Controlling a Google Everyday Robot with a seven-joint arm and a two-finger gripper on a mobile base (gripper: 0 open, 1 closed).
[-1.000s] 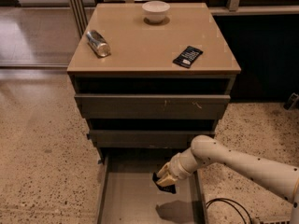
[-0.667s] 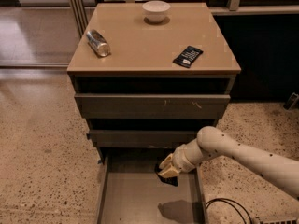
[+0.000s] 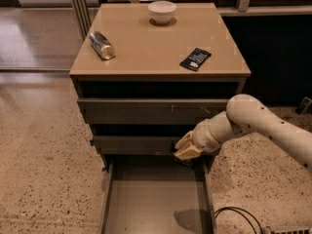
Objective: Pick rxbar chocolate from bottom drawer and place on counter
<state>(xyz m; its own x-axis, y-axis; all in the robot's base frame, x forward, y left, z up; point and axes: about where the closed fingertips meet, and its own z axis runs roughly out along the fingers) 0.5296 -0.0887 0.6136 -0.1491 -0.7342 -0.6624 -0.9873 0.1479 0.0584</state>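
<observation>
My gripper hangs over the back right of the open bottom drawer, level with the front of the drawer above it. It is shut on a small dark bar, the rxbar chocolate, which sticks out just under the fingers; most of it is hidden. The drawer's grey inside shows nothing else, only the arm's shadow. The tan counter is above. A similar dark bar with white markings lies at the counter's right front.
A white bowl stands at the back of the counter and a silver can lies on its left side. The two upper drawers stand slightly out. A black cable lies on the floor at lower right.
The gripper has risen with the dark bar from low inside the bottom drawer to the level of the middle drawer's front, moving slightly back.
</observation>
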